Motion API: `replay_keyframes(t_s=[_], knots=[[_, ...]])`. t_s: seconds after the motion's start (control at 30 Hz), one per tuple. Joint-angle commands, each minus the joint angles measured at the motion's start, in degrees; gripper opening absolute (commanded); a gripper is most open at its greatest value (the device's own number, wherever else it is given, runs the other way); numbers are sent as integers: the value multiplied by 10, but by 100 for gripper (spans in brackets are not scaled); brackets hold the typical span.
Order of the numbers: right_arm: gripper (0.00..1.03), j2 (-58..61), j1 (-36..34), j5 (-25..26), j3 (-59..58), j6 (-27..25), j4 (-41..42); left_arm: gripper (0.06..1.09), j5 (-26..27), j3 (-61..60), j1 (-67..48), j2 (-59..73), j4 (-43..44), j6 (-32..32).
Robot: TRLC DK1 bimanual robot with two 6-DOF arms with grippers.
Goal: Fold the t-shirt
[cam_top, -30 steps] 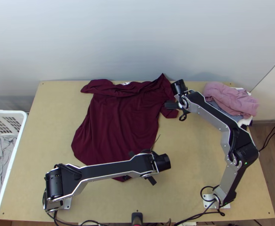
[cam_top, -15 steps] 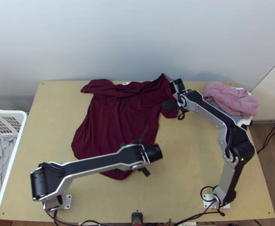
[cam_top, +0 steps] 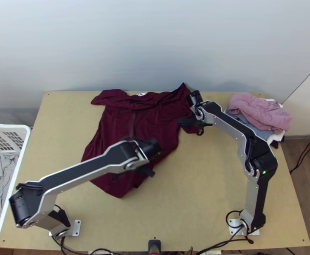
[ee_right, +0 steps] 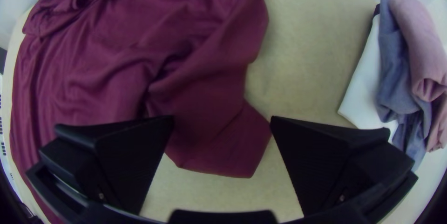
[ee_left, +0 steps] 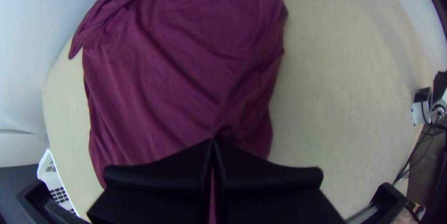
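Top view: one maroon T-shirt [cam_top: 144, 127] lies spread on the bench [cam_top: 223, 187], its far end bunched; my left tool [cam_top: 117, 176] is over its lower part, my right [cam_top: 188, 122] by a sleeve. One white basket [cam_top: 17, 170] holds grey cloth [cam_top: 0, 180].

Left wrist view: my left tool pinches the shirt.

Right wrist view: my right tool stands open above one sleeve [ee_right: 228, 145], beside one stack of pink [ee_right: 416, 42], blue-grey [ee_right: 395, 61] and white laundry [ee_right: 365, 93].

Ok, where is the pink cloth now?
In the top view, the pink cloth lies on the blue-grey cloth near the far right corner of the table, right of the maroon t-shirt.
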Motion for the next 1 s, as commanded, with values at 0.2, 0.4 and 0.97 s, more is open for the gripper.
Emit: replay_keyframes(t_s=[0.2, 0.4, 0.97], knots=[[93, 6, -7, -2, -3, -7, -2, 10, 0, -23, 102, -53, -6, 3], [92, 6, -7, -2, -8, -1, -3, 10, 0, -28, 125, -60, -6, 3], [69, 0, -17, 2, -28, -1, -2, 10, 0, -38, 168, -66, -6, 3]])
